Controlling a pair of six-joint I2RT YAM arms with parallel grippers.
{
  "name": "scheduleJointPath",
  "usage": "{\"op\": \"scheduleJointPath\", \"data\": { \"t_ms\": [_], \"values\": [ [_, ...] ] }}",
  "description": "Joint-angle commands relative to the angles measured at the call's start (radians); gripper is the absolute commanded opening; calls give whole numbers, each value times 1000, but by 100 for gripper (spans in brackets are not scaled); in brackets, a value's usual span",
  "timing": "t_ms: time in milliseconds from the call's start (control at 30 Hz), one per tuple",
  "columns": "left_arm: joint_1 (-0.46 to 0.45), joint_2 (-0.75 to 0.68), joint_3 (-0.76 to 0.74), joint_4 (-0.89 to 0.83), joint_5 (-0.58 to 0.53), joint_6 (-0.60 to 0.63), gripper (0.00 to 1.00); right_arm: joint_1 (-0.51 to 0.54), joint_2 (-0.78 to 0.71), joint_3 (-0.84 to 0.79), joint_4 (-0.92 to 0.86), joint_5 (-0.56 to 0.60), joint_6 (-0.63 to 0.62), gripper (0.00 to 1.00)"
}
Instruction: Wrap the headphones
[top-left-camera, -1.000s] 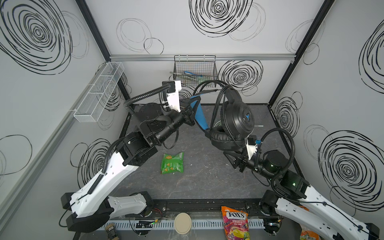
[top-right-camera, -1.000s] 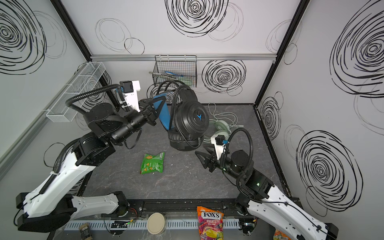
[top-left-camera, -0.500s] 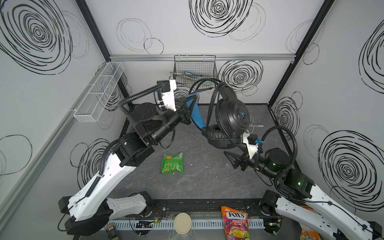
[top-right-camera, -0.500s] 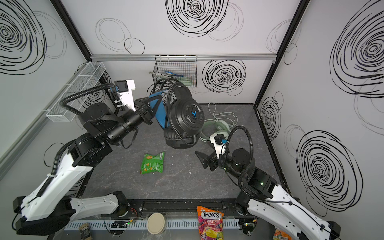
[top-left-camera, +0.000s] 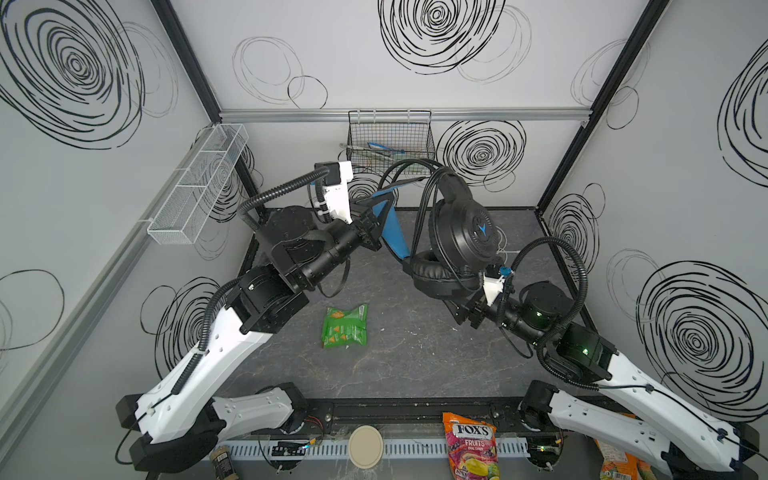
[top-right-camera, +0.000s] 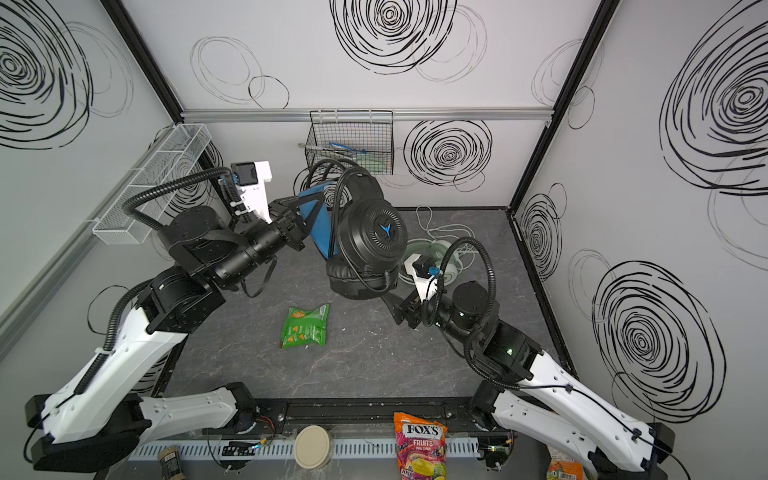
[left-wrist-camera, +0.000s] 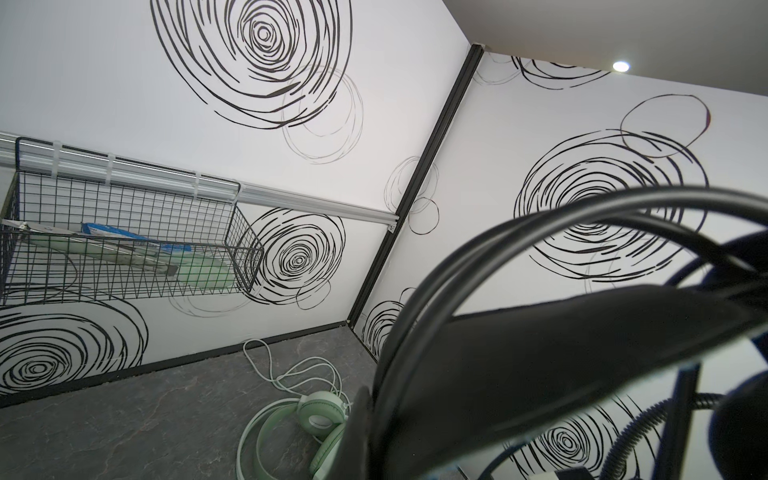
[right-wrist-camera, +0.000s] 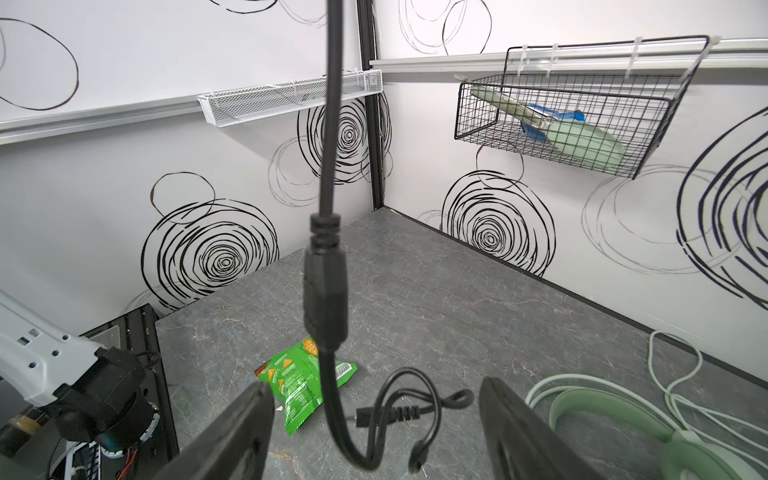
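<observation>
Headphones in two places. Black headset (top-left-camera: 469, 232) up in the air over the middle of the grey floor (top-left-camera: 407, 365), clear of it, one earcup with a blue mark turned toward the top cameras, the padded earcup just below at six o'clock. Left gripper (top-left-camera: 382, 205) at ten o'clock of that marked earcup, jaws pinched tight on the blue-lined headband (top-left-camera: 392, 237), nothing else between them. Black cable (top-left-camera: 417, 170) looped in several strands over the crown of the headband at twelve o'clock, the same strands arching close across the left wrist view. Right gripper (top-right-camera: 395, 307) low at five o'clock of the padded earcup, just under its rim, jaws spread wide and gripping nothing; fingers (right-wrist-camera: 249, 419) well apart in the right wrist view, with the loose tail of the black cable dangling straight down between them and curling at its plug end, touching neither finger as far as can be seen. Mint green headset (left-wrist-camera: 320, 417) flat on the floor at two o'clock from the floor's centre, near the back right corner, mostly hidden behind the black headset in the top left view, pale cable (left-wrist-camera: 266, 361) strewn loose beside it toward twelve o'clock. Green snack bag (top-left-camera: 345, 326) on the floor at seven o'clock of the black headset, apart from both grippers.
</observation>
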Motion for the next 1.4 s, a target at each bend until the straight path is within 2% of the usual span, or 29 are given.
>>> {"op": "scheduleJointPath", "data": {
  "t_ms": [0, 433, 533, 667, 733, 900, 1200, 1367],
  "values": [
    [10, -27, 16, 137, 18, -56, 0, 4, 18, 17, 85, 4, -32, 79],
    [27, -26, 16, 142, 34, -67, 0, 5, 59, 10, 111, -22, -51, 46],
    [29, -25, 16, 150, 34, -74, 0, 4, 61, 2, 113, -27, -42, 34],
    [32, -20, 19, 155, 4, -90, 0, 9, 78, -2, 102, -28, -31, 12],
    [33, -17, 23, 158, -19, -103, 0, 14, 84, -7, 101, -19, -25, 6],
    [35, 11, 52, 132, -113, -149, 0, 39, 81, -31, 118, 12, -2, 5],
    [34, 95, 88, -3, -402, -288, 0, 116, 52, -59, 101, 110, 34, 8],
    [25, 148, 107, -14, -508, -234, 0, 182, 63, -46, 58, 178, 28, 9]
  ]
}}
